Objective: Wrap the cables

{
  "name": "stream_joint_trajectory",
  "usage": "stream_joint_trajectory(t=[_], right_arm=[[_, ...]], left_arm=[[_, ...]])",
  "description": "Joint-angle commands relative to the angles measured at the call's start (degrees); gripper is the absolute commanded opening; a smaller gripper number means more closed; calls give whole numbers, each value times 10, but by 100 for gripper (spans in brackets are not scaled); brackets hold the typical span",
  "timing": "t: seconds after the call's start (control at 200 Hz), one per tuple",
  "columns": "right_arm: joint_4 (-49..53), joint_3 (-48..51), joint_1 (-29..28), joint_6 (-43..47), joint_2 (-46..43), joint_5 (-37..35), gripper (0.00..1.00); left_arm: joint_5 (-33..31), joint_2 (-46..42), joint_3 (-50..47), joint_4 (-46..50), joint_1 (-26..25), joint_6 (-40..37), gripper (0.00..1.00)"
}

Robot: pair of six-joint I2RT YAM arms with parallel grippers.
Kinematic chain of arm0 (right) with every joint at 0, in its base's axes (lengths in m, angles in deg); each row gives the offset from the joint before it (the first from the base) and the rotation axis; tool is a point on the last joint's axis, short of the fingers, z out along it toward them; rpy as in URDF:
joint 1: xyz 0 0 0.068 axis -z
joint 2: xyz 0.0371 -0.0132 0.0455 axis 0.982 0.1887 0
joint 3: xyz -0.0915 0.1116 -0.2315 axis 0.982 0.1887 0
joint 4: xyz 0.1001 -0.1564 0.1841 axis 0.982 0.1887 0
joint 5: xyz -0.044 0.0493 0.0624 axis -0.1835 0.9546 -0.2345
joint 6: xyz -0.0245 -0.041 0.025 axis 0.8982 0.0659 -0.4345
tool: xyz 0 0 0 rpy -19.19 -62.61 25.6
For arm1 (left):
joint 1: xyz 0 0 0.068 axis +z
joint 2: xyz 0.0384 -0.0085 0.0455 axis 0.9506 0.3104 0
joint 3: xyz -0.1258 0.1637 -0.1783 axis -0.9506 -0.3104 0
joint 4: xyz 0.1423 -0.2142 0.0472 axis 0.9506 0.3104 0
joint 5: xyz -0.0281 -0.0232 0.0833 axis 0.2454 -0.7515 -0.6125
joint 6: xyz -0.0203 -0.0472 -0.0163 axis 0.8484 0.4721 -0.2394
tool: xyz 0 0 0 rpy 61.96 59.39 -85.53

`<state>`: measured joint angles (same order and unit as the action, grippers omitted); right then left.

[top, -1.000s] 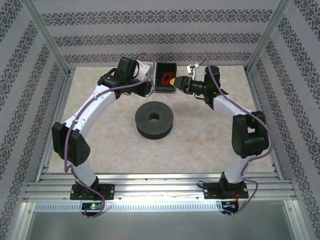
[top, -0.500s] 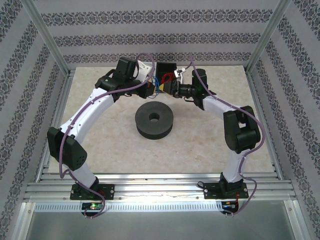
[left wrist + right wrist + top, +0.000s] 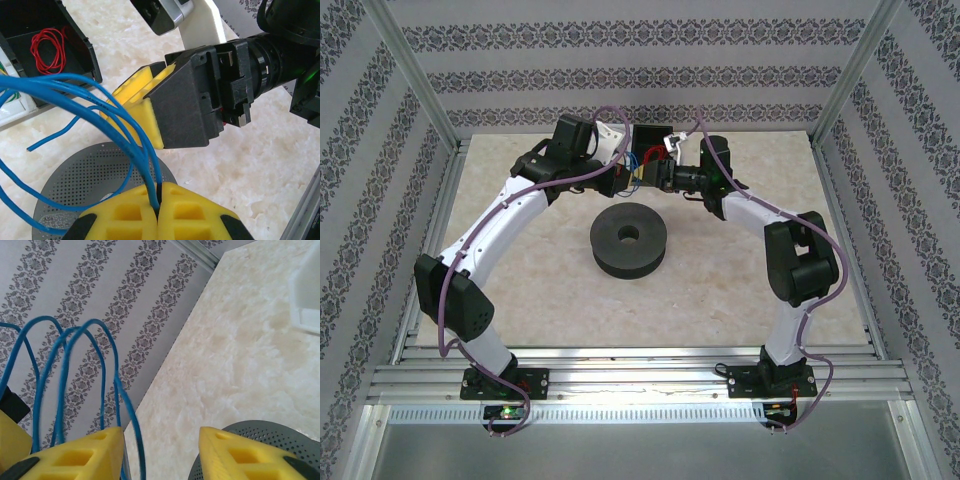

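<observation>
A pale, stone-patterned bench point(image 3: 740, 290) carries a black spool point(image 3: 628, 240) at its middle. Beyond the spool, at the far edge, sits a black bin point(image 3: 645, 135). Both arms reach into the space between spool and bin, just above the spool's far side, so the two hands face each other closely.

The left hand point(image 3: 158, 197) is clenched on the blue wire point(image 3: 148, 170), pinching several strands where they meet. The loops fan out above the spool, and one loose end hangs free. This looks like an anchor grip, lifting the wire clear for a handover.

The right hand point(image 3: 159, 437) has its fingers apart and grips nothing. The loops run just beside one finger, so it is probably lining up to take a strand.

A red wire coil point(image 3: 47, 49) lies in the bin, untouched.
</observation>
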<state>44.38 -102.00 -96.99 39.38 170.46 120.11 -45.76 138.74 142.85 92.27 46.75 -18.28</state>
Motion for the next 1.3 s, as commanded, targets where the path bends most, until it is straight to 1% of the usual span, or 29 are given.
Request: stream_joint_trajectory(t=[0.0, 0.075, 0.24, 0.44, 0.54, 0.645, 0.724, 0.914, 1.174, 1.294], right_arm=[[-33, -19, -10, -9, 15, 7, 40], [-40, -19, -11, -14, 18, 8, 38], [-53, -15, -11, -22, 20, 9, 28], [-53, -2, 2, -16, 13, 4, 12], [-34, 12, 25, -1, 2, -4, 0], [11, 30, 58, 31, -15, -21, 0], [35, 47, 88, 49, -29, -31, 0], [74, 84, 157, 83, -65, -58, 0], [145, 106, 241, 138, -103, -98, 0], [152, 116, 284, 145, -117, -128, 0]], left_arm=[[15, -20, -1, -25, -10, 9, 0], [19, -23, -2, -29, -10, 10, 0], [23, -27, -5, -35, -11, 12, 0], [21, -30, -11, -38, -10, 12, 0], [17, -36, -15, -39, -10, 10, 0], [6, -52, -23, -38, -6, 5, 0], [-1, -67, -35, -40, 5, 4, 0], [2, -106, -79, -50, 59, 13, 0], [9, -167, -148, -66, 175, 37, 0], [17, -187, -166, -76, 235, 55, 0]])
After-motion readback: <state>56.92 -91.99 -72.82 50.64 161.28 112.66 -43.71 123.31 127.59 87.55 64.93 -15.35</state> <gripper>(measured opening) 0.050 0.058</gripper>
